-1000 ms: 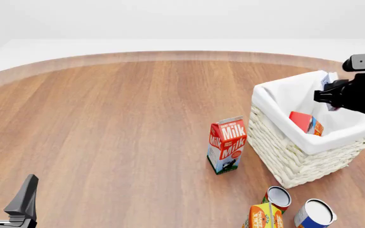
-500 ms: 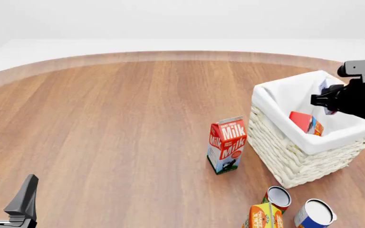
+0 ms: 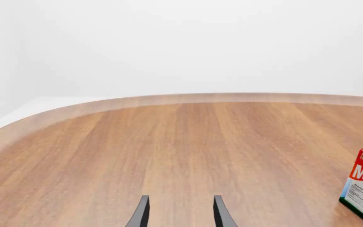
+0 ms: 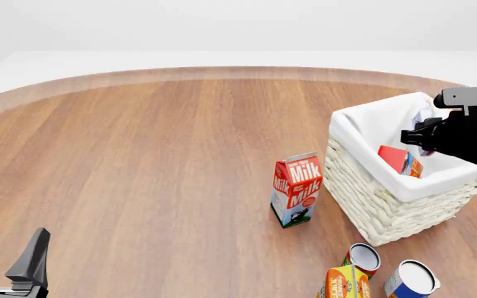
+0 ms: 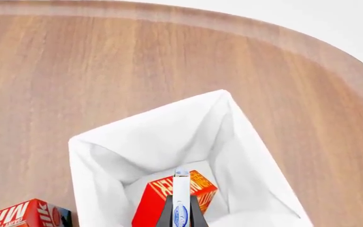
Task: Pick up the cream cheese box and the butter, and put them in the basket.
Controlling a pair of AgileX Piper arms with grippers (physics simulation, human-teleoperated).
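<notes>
Right tool (image 5: 180,213) lowered into basket (image 4: 363,186), pinching cream cheese box (image 5: 181,198); left tool (image 3: 179,213) spread over wood table (image 4: 139,174).

A milk carton (image 4: 297,189) stands upright; two cans (image 4: 361,257) (image 4: 411,279) flank an orange carton (image 4: 346,283).

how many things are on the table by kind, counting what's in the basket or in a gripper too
Boxes: 2, the butter in the basket and the cream cheese box in the right gripper
Cartons: 2, milk carton and orange-yellow carton
Cans: 2
Baskets: 1, the basket
Total: 7
</notes>
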